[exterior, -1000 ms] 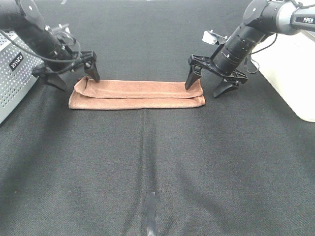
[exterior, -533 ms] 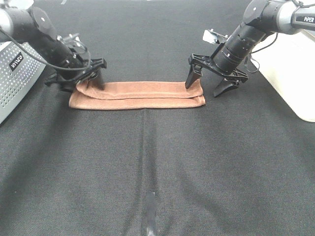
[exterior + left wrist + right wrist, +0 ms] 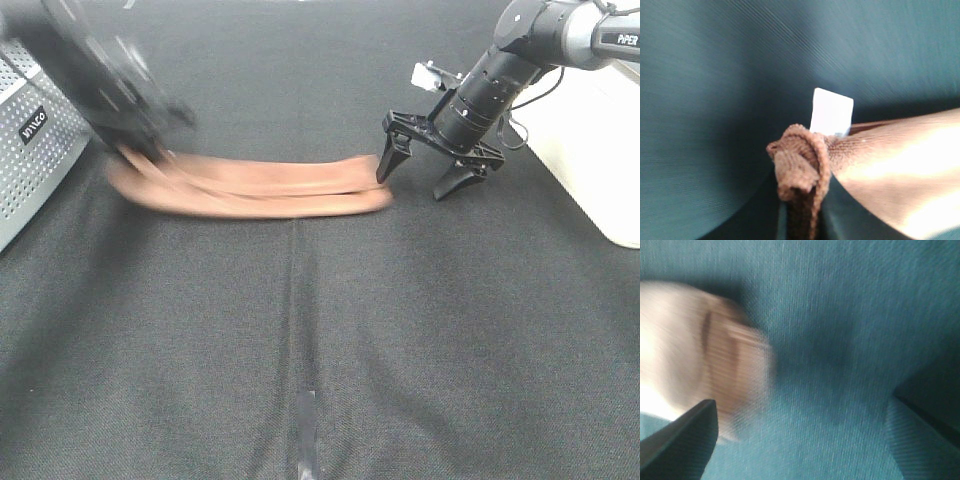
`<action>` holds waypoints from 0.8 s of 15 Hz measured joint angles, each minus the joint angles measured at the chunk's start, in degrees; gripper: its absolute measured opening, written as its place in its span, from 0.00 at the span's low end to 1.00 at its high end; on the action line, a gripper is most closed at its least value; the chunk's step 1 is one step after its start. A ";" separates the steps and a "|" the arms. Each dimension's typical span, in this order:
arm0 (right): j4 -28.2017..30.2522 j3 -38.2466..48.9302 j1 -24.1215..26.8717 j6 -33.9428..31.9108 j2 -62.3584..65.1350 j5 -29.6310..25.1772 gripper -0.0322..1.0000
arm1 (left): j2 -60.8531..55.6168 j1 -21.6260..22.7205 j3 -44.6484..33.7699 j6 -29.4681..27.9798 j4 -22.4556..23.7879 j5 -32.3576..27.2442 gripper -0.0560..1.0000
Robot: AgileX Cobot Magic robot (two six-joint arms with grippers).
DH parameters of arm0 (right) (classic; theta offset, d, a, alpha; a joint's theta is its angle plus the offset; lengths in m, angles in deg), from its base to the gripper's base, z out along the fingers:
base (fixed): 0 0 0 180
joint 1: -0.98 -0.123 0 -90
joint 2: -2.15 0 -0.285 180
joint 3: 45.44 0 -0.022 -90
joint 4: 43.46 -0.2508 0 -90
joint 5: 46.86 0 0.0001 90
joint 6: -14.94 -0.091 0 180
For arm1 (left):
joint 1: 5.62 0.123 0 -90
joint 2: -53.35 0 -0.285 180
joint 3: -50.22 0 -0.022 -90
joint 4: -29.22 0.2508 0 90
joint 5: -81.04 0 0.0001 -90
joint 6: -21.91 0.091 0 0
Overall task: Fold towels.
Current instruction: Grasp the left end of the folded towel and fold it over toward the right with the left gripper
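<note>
The reddish-brown towel (image 3: 250,187) lies as a long folded strip across the black table, blurred by motion. My left gripper (image 3: 140,150), also blurred, is shut on the towel's left end. The left wrist view shows the bunched towel end (image 3: 800,165) pinched, with its white tag (image 3: 831,112) sticking up. My right gripper (image 3: 412,185) is open, and its fingers stand on the table just past the towel's right end. In the right wrist view the towel's end (image 3: 700,355) lies beside one finger (image 3: 685,440), not between the two.
A grey perforated metal box (image 3: 30,140) stands at the left edge, close to the left arm. A white box (image 3: 590,140) stands at the right edge behind the right arm. Black cloth (image 3: 320,330) covers the table.
My left gripper has closed on the towel's left end and pulled it left. The towel's right end has slid out from between the open right fingers. The right arm has not moved.
</note>
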 joint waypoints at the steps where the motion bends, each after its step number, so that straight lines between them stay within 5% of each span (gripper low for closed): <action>1: 0.00 0.00 0.00 0.00 0.00 -0.86 0.85 | -0.80 0.11 2.46 0.00 0.34 -1.55 0.14; 6: 0.34 0.00 0.00 -0.11 3.32 -2.52 0.85 | -0.69 -6.13 6.13 -0.92 -9.63 -2.23 0.14; 12: 4.87 0.00 0.00 -2.92 9.97 -4.41 0.85 | 5.21 -14.67 6.13 -16.56 -12.49 9.45 0.19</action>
